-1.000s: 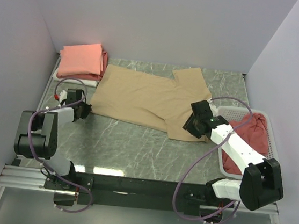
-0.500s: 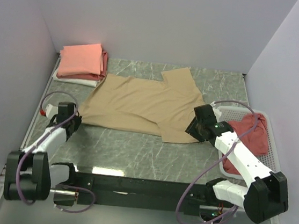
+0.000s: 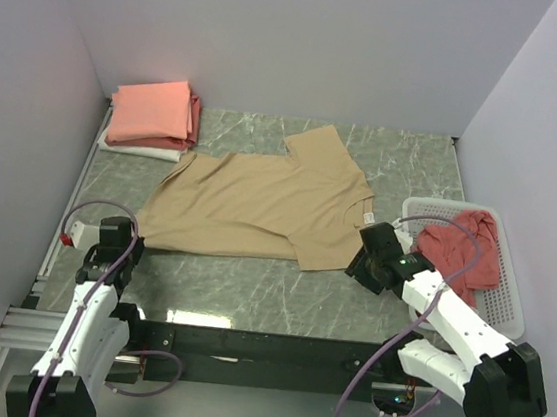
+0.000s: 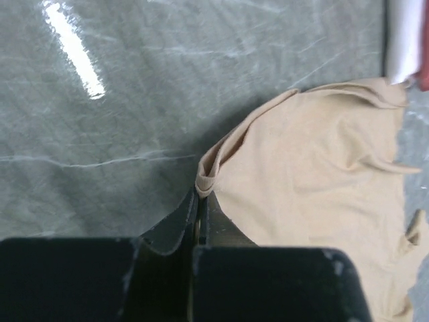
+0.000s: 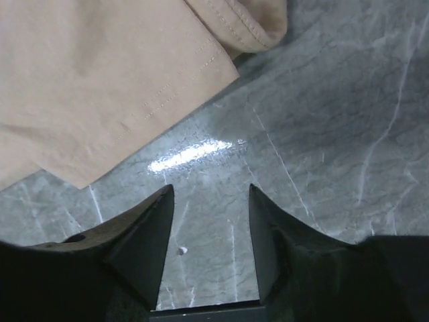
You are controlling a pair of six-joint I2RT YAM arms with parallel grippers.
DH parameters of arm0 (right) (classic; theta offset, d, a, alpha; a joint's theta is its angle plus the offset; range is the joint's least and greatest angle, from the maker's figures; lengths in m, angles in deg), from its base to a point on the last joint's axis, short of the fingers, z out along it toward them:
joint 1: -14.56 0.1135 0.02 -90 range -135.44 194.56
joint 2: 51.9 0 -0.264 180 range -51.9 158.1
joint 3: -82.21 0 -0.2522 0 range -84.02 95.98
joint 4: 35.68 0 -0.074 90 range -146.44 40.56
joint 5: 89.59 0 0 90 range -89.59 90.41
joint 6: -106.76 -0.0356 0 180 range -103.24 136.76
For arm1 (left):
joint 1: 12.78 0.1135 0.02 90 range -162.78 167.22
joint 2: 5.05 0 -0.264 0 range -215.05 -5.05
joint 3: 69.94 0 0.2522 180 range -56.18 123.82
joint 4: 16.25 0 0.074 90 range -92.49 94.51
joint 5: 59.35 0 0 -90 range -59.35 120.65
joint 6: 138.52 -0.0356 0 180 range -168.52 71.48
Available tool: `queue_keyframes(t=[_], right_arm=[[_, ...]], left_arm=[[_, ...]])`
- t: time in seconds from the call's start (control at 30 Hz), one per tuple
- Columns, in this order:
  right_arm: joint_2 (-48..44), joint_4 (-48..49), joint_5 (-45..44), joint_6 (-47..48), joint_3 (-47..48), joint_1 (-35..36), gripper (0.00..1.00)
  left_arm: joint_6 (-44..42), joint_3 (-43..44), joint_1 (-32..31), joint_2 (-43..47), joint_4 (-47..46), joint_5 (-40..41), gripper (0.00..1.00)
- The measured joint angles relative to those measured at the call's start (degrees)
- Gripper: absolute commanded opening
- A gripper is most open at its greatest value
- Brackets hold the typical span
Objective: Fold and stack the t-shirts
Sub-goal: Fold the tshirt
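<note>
A tan t-shirt (image 3: 259, 201) lies spread across the middle of the marble table, neck label toward the right. My left gripper (image 3: 126, 239) is shut on its near-left hem corner (image 4: 206, 176) at the table's left side. My right gripper (image 3: 364, 267) is open and empty just off the shirt's near-right edge (image 5: 107, 87), with bare table between its fingers (image 5: 149, 231). Folded salmon-pink and red tees (image 3: 153, 114) are stacked over a white one at the back left. A dusty red tee (image 3: 460, 251) lies crumpled in the basket.
The white slatted basket (image 3: 509, 305) stands at the right edge. Grey walls close in the table at left, back and right. The black base rail (image 3: 263, 348) runs along the near edge.
My left gripper has pulled the tan shirt's corner toward the near left, dragging the whole shirt nearer and leftward. My right gripper has let go of the shirt and drawn back toward the near edge.
</note>
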Motion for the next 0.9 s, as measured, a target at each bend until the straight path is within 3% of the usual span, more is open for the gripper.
queue_keyframes(t=[0.17,0.3,0.73,0.83,0.9], right_arm=[[4.20,3.41,0.79,-0.63,-0.48,-0.02,0.71],[6.21,7.91,0.76,-1.09,-0.61,-0.02,0.71],[15.06,16.15,-0.68,-1.46,-0.59,-1.40,0.62],[15.47,17.29,-1.22,-1.42,-0.59,-1.97,0.57],[16.06,18.25,-1.62,-1.27,-0.59,-2.29,0.45]], left_arm=[[-0.52,0.17,0.07,-5.86,-0.22,-0.22,0.01],[-1.55,0.17,0.11,-7.67,-0.61,-0.57,0.01],[-3.23,0.17,0.22,-7.72,-2.14,-1.31,0.01],[-3.63,0.17,0.22,-8.37,-2.67,-1.66,0.00],[-4.02,0.17,0.22,-8.63,-2.73,-1.79,0.01]])
